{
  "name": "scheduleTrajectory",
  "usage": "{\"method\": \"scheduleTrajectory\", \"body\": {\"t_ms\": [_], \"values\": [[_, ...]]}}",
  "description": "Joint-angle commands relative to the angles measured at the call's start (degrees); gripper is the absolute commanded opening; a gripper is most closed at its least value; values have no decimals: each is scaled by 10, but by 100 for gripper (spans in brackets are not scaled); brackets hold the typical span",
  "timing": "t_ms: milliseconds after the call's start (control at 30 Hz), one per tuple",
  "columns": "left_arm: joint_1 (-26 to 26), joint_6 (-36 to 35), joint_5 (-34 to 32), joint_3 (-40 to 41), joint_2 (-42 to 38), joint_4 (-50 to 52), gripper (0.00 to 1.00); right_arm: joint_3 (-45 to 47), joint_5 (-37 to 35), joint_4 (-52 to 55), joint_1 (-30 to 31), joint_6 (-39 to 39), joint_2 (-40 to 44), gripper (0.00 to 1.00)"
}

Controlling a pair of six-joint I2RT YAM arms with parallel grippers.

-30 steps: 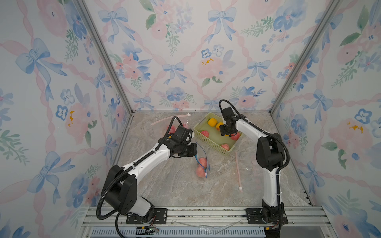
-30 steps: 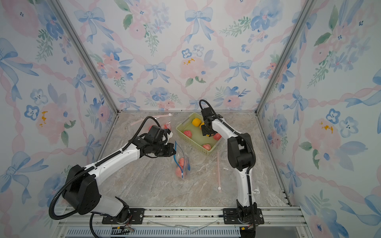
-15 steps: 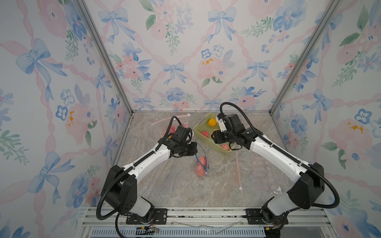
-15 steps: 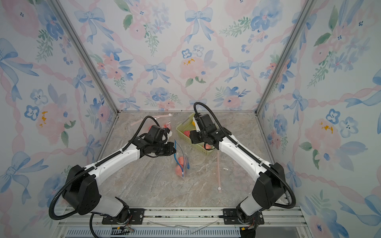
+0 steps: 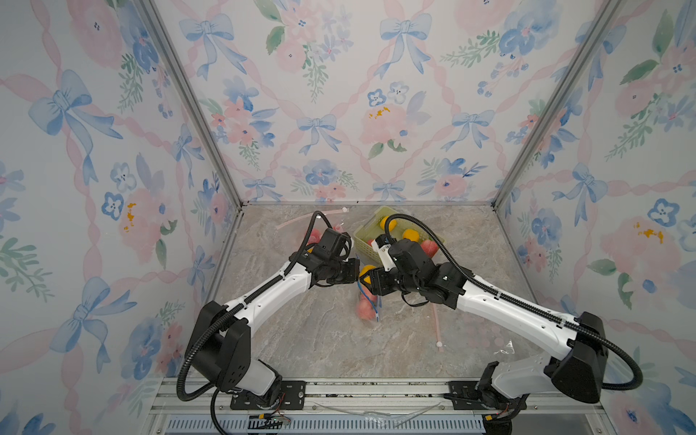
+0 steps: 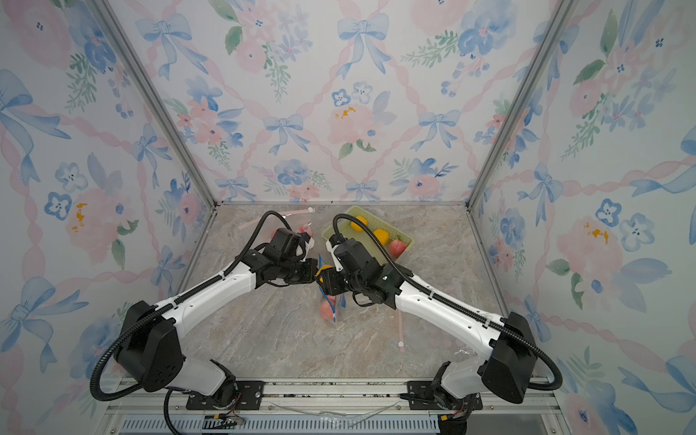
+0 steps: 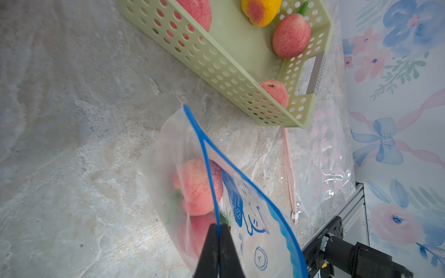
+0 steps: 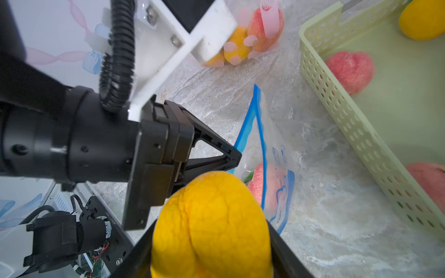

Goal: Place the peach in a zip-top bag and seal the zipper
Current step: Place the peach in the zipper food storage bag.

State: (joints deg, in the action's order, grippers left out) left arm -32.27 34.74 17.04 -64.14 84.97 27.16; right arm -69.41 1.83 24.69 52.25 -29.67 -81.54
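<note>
Between left pincer (image 7: 218,229) and right pincer (image 8: 210,225): the blue-rimmed mouth of the bag (image 7: 252,204), raised off the marble floor (image 7: 72,144).
Left arm: stretched low and forward, wrist turned toward the right arm.
Left pincer grip: pinched tight on the bag's blue rim, holding it up.
Right arm: reaching forward, forearm angled inward to face the left pincer.
Right pincer grip: both fingers clamp a yellow peach (image 8: 212,211).
Yellow peach place: just above the bag's mouth, close beside the left pincer.
Bag contents: two pink peaches (image 7: 195,187), below the left pincer.
Basket (image 7: 216,60): beyond both pincers, more fruit inside.
</note>
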Motion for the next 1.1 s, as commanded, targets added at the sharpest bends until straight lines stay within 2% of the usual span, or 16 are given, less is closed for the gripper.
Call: {"method": "scheduleTrajectory", "body": {"t_ms": [0,433,733,867,1000,1067], "values": [[-2,6,4,0,-3,-5,0,20,7,-18,10,-27,-17,41],[-2,-2,42,9,-16,-6,0,15,-101,59,-8,-47,-44,42],[-2,-5,70,4,-18,-6,0,-35,-121,91,17,-27,-96,43],[-2,-5,70,5,-20,-6,0,-49,-137,108,23,-24,-115,51],[0,-4,68,7,-20,-5,0,-52,-143,114,28,-17,-116,68],[3,-5,68,9,-18,-5,0,-53,-139,111,28,-16,-110,74]]}}
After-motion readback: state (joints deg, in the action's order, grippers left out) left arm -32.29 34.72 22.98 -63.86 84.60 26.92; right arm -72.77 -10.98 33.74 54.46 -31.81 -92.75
